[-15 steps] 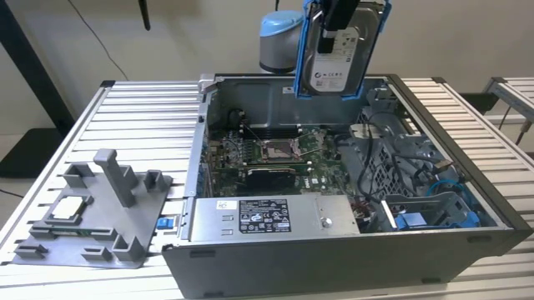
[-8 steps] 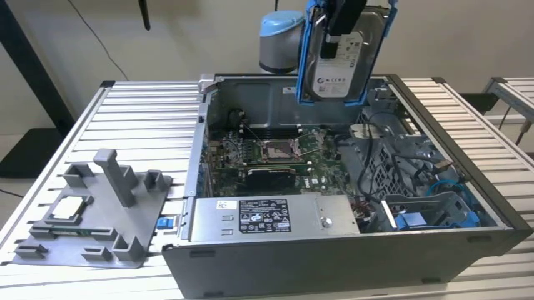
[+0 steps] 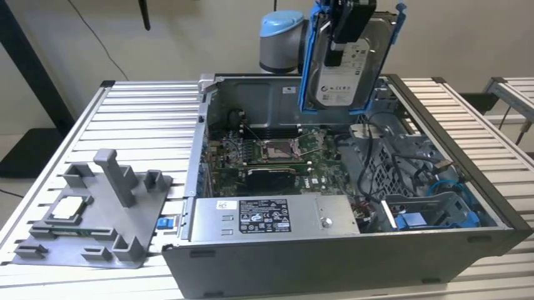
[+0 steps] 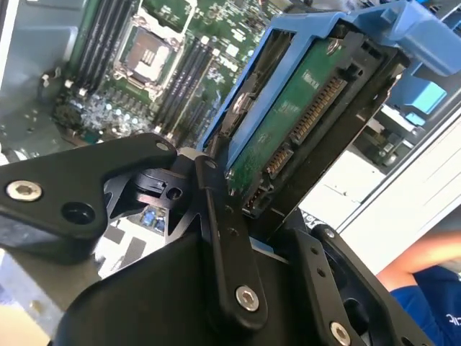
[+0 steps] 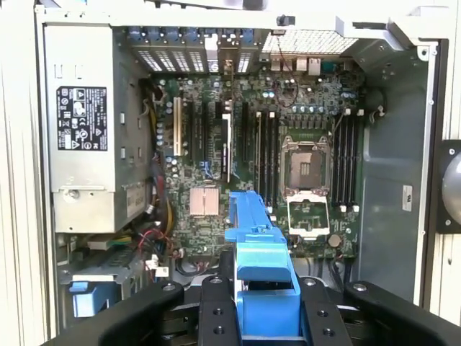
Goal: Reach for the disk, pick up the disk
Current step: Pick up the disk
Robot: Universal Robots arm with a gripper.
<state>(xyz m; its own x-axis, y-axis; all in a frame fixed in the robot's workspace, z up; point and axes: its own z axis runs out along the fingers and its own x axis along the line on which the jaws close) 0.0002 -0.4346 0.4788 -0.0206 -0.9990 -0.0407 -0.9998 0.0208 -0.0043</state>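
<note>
Slatted aluminium table (image 3: 134, 119) carries the work, with a plain pale wall behind.

Finding 1: the disk (image 3: 346, 62) hangs at the top centre of the exterior view, upright and clear above the open computer case (image 3: 467, 206). Its white label faces the camera and blue rails run down both long edges. The gripper (image 3: 344, 28) is clamped on its upper part, fingers closed across the drive.

Finding 2: the second wrist view shows the disk's green circuit board and connector edge (image 4: 302, 115) exposed at upper right, above the black gripper linkage (image 4: 223, 238). In the first wrist view a blue rail (image 5: 263, 281) sits at the lower centre between the black finger links.

Handling judgement: rigid metal body, likely fairly heavy for its size, smooth-sided and sensitive to shock. The plastic rails may flex, and the circuit side and connector should not be pressed. The flat faces offer the firm hold.

Containers: the case holds the motherboard (image 3: 276, 156) with an open processor socket, a silver power supply (image 3: 267, 219) along the near wall, loose cabling and a blue drive bay (image 3: 434, 215) at lower right. A grey parts fixture (image 3: 92, 215) at lower left holds a small square chip (image 3: 69, 208).
</note>
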